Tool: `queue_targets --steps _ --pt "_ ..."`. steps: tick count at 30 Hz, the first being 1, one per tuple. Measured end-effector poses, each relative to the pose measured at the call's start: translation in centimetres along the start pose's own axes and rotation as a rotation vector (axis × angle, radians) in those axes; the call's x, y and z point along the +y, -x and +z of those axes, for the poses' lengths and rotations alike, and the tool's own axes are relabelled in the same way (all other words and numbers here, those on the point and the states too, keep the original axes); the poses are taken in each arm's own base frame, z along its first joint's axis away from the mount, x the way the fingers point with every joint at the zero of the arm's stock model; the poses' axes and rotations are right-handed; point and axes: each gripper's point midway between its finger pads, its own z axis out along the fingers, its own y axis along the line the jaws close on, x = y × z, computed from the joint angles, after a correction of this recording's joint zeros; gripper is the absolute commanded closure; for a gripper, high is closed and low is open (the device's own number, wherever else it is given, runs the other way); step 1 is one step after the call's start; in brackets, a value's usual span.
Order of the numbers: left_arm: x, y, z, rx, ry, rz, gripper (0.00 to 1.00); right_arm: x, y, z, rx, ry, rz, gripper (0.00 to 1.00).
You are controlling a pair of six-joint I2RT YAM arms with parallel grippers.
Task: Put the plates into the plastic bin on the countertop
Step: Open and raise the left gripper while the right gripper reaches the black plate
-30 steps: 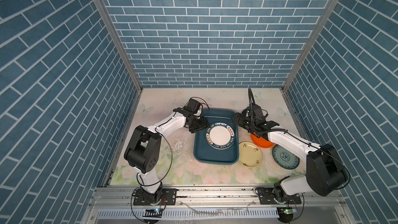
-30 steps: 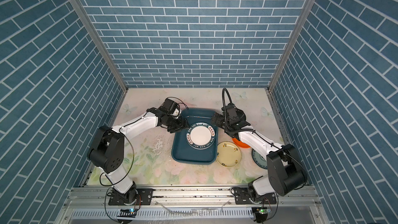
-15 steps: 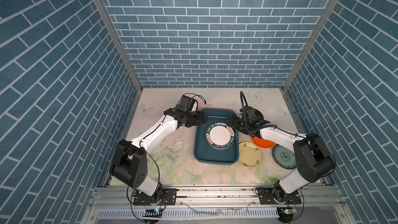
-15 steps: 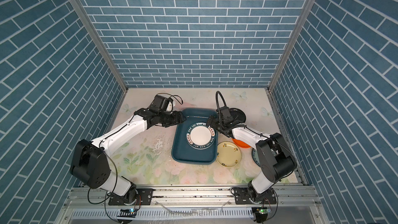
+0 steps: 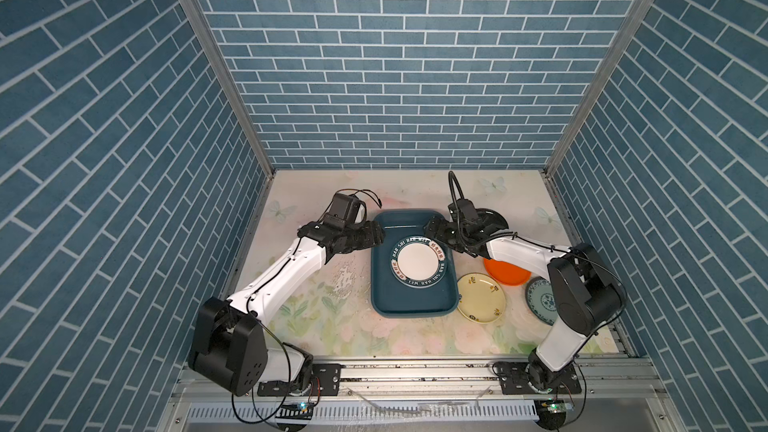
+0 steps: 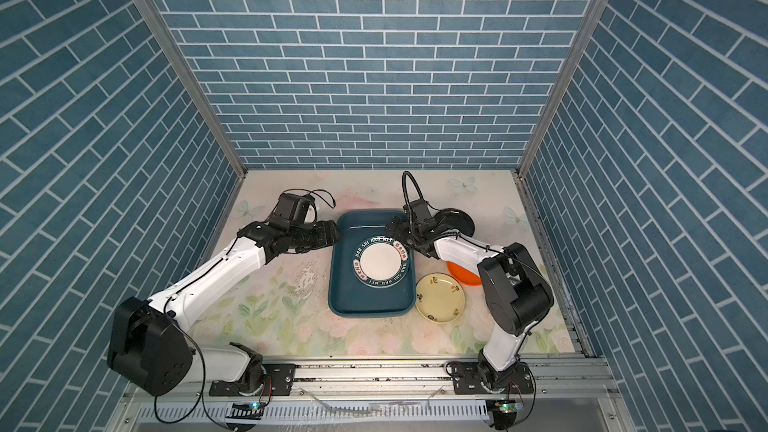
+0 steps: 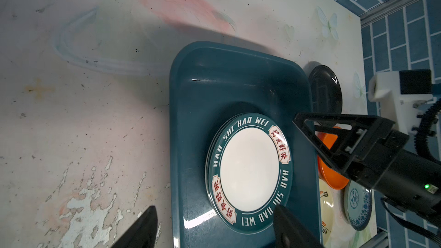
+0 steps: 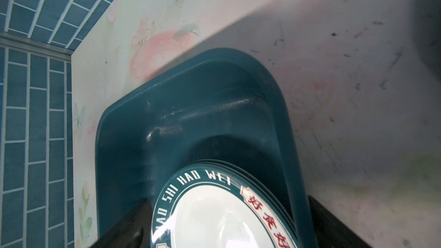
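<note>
Stack of round white plates with dark-green lettered rims: lying flat inside the shallow dark teal rectangular plastic bin on the floral tabletop.

Black plate, orange plate, cream-yellow plate and blue-patterned plate: on the tabletop along the bin's right side.

Left fingers: spread, empty, at the bin's left rim.

Right fingers: spread wide, empty, over the right rim beside the stack.
</note>
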Motion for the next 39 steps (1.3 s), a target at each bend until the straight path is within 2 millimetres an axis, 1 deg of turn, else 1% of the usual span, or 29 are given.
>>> queue_targets --steps 5,8,10,11,13,14,17,19,21,25,28,30,31,34,37,39 --pt "0.1 -0.2 -0.2 -0.009 -0.008 -0.001 0.22 1.6 -0.1 0.5 0.014 0.029 -0.014 0.03" --pt "-0.2 -0.3 -0.3 -0.016 -0.026 0.002 0.20 1.7 0.2 0.1 0.001 0.020 -0.027 0.03" --pt "-0.6 -0.3 -0.3 -0.018 -0.043 0.009 0.19 1.3 0.8 -0.7 -0.020 -0.005 -0.037 0.03" --pt "-1.1 -0.3 -0.3 -0.022 -0.061 0.020 0.18 1.1 1.2 -1.4 -0.033 -0.014 -0.044 0.03" --pt "-2.2 -0.3 -0.3 -0.026 -0.096 0.044 0.18 0.6 2.5 -3.2 -0.075 -0.023 -0.038 0.04" --pt "-2.9 -0.4 -0.2 -0.021 -0.118 0.065 0.18 0.1 3.5 -4.4 -0.104 -0.027 -0.026 0.04" --pt "-5.5 -0.6 0.3 -0.008 -0.177 0.125 0.17 -2.3 6.3 -7.6 -0.182 -0.061 0.014 0.03" --pt "-7.6 -0.4 1.1 -0.005 -0.226 0.166 0.14 -4.4 7.8 -9.0 -0.204 -0.107 0.036 0.03" --pt "-9.5 -0.3 1.9 -0.004 -0.275 0.196 0.13 -6.4 8.3 -9.8 -0.190 -0.167 0.049 0.02" --pt "-14.0 -0.1 4.4 -0.001 -0.382 0.250 0.13 -10.8 7.9 -11.1 -0.134 -0.293 0.054 0.02" --pt "-17.6 -0.7 6.0 0.003 -0.467 0.293 0.13 -13.1 8.2 -12.3 -0.121 -0.332 0.061 0.02" --pt "-19.8 -1.4 6.6 0.011 -0.523 0.318 0.12 -14.5 8.5 -13.0 -0.127 -0.338 0.071 0.02" --pt "-20.8 -1.7 6.9 0.014 -0.551 0.331 0.08 -15.2 8.7 -13.3 -0.127 -0.338 0.083 0.02" --pt "-23.4 -2.3 7.1 0.018 -0.622 0.356 0.05 -17.2 9.3 -13.9 -0.124 -0.333 0.117 0.02" --pt "-25.3 -2.5 6.8 0.013 -0.671 0.376 0.01 -18.8 10.2 -13.8 -0.126 -0.305 0.157 0.02" --pt "-26.1 -2.5 6.4 0.005 -0.691 0.385 0.00 -20.2 10.6 -13.4 -0.123 -0.299 0.191 0.02"
